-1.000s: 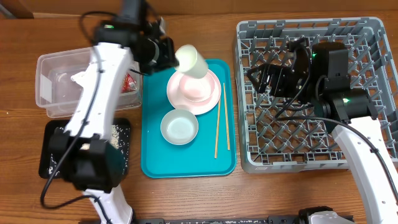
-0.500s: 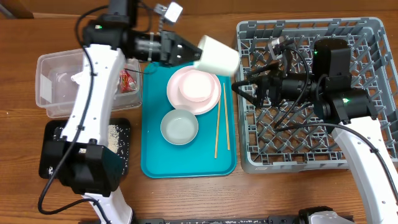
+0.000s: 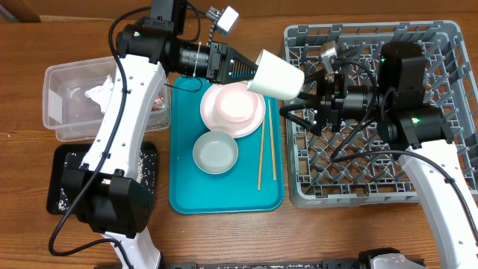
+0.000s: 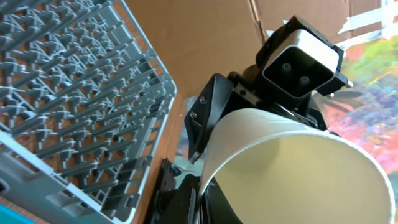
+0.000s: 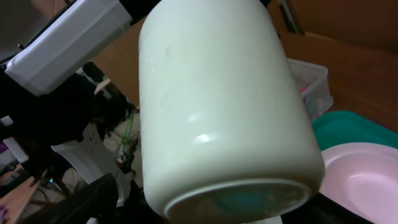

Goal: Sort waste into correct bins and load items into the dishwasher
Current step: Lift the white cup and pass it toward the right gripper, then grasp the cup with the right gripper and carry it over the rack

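The small white cup [image 3: 275, 75] hangs in the air between the teal tray and the dishwasher [image 3: 418, 187], tilted with its base toward the right. My left gripper [image 3: 250, 69] is shut on the cup's rim; in the left wrist view its fingers [image 4: 200, 202] pinch the cup wall [image 4: 298, 168]. My right gripper [image 3: 305, 97] reaches in from over the rack. It is open, with its jaws on either side of the cup's base [image 5: 217, 106]. The pink bowl [image 3: 235, 104] sits on the pink plate [image 3: 254, 119], with the grey-white bowl [image 3: 215, 152] and two chopsticks [image 3: 261, 153] beside it.
The teal tray [image 3: 224, 198] holds the dishes. At the left a clear tub [image 3: 67, 112] contains a crumpled napkin [image 3: 97, 93], with a red wrapper [image 3: 158, 101] at its right end. A black tray [image 3: 63, 161] with rice scraps [image 3: 140, 161] lies in front of it.
My left arm carried the cup rightward from above the plate to the rack's left edge. My right gripper came left to meet it, and its jaws have narrowed slightly around the cup's base.
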